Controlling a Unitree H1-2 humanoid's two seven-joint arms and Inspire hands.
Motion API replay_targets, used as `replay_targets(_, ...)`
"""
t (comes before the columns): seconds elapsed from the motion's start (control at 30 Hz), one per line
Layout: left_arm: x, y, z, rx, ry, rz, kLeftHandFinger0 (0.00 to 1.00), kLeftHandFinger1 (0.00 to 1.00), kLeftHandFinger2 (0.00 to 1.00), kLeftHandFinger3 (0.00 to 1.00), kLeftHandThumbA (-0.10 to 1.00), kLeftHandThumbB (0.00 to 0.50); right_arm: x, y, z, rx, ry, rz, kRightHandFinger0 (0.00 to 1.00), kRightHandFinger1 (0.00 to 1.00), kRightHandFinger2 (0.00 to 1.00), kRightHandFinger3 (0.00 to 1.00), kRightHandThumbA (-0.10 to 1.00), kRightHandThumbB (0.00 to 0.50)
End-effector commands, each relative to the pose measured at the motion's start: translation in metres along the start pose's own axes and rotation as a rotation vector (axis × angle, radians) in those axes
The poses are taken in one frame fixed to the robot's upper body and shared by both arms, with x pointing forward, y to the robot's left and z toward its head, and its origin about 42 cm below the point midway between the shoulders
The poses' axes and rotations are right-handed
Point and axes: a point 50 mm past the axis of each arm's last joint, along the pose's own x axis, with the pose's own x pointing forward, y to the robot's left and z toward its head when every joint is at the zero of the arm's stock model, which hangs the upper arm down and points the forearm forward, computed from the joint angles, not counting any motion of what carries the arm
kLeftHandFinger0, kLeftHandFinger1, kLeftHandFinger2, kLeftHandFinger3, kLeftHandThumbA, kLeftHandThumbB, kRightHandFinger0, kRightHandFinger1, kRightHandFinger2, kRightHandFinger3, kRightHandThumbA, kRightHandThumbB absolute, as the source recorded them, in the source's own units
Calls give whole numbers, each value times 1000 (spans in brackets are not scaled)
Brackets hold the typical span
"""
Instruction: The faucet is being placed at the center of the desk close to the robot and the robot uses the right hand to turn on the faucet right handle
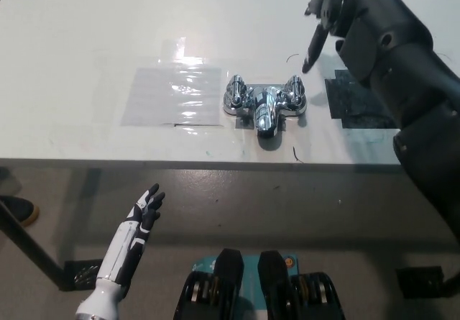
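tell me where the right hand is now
Head view, upper right: the black right hand hangs over the desk just behind and right of the faucet's right handle, apart from it.

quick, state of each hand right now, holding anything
left hand: open, holds nothing, resting at the lower left.
right hand: open, holds nothing, poised above the faucet's right handle, not touching it.
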Motion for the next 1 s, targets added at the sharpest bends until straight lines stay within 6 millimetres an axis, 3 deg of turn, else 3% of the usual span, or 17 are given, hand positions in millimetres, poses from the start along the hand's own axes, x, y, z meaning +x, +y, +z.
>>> replay_targets(0.0, 0, 2, 10, 5, -48, -2, 1000, 1000, 1000, 1000, 1000, 481, -31, -64, 17, 13, 5, -189, 1000, 1000, 1000, 1000, 1000, 174)
replay_targets(0.1, 0, 3, 10, 20, -53, -1, 1000, 1000, 1000, 1000, 1000, 468, -33, -71, 16, 40, -49, -190, 1000, 1000, 1000, 1000, 1000, 128)
replay_targets(0.2, 0, 3, 10, 18, -54, -7, 1000, 1000, 1000, 1000, 1000, 471, -33, -70, 16, 13, -42, -192, 1000, 1000, 1000, 1000, 1000, 153)
replay_targets(0.27, 0, 3, 10, 17, -54, -7, 1000, 1000, 1000, 1000, 1000, 474, -30, -64, 16, 56, -23, -176, 1000, 1000, 1000, 1000, 1000, 188)
replay_targets(0.4, -1, 2, 9, 12, -51, -9, 1000, 1000, 1000, 1000, 1000, 473, -25, -50, 17, 53, -20, -110, 1000, 1000, 1000, 1000, 1000, 209)
replay_targets(0.47, -1, 2, 9, 9, -55, -10, 1000, 1000, 1000, 1000, 1000, 474, -22, -42, 19, -10, -20, -96, 1000, 1000, 1000, 1000, 1000, 230)
replay_targets(0.53, 1, 2, 9, 16, -58, -9, 1000, 1000, 1000, 1000, 1000, 469, -21, -35, 24, 6, -68, -26, 1000, 1000, 1000, 1000, 1000, 151)
replay_targets(0.63, 1, 2, 11, 13, -54, -8, 1000, 1000, 1000, 1000, 1000, 477, -22, -31, 31, -4, -63, -25, 1000, 1000, 1000, 1000, 1000, 152)
replay_targets(0.77, 1, 2, 11, 14, -53, -11, 1000, 1000, 1000, 1000, 1000, 466, -21, -25, 35, -32, -59, -40, 1000, 1000, 1000, 1000, 1000, 261)
replay_targets(0.87, 0, 2, 10, 15, -56, -12, 1000, 1000, 1000, 1000, 1000, 465, -21, -22, 39, -19, -74, -18, 1000, 1000, 1000, 1000, 1000, 263)
replay_targets(0.93, 1, 2, 10, 14, -57, -10, 1000, 1000, 1000, 1000, 1000, 467, -21, -20, 40, -3, -69, -22, 1000, 1000, 1000, 1000, 1000, 291)
replay_targets(0.97, 1, 2, 10, 11, -57, -9, 1000, 1000, 1000, 1000, 1000, 466, -20, -19, 40, 6, -77, -25, 1000, 1000, 1000, 1000, 1000, 277)
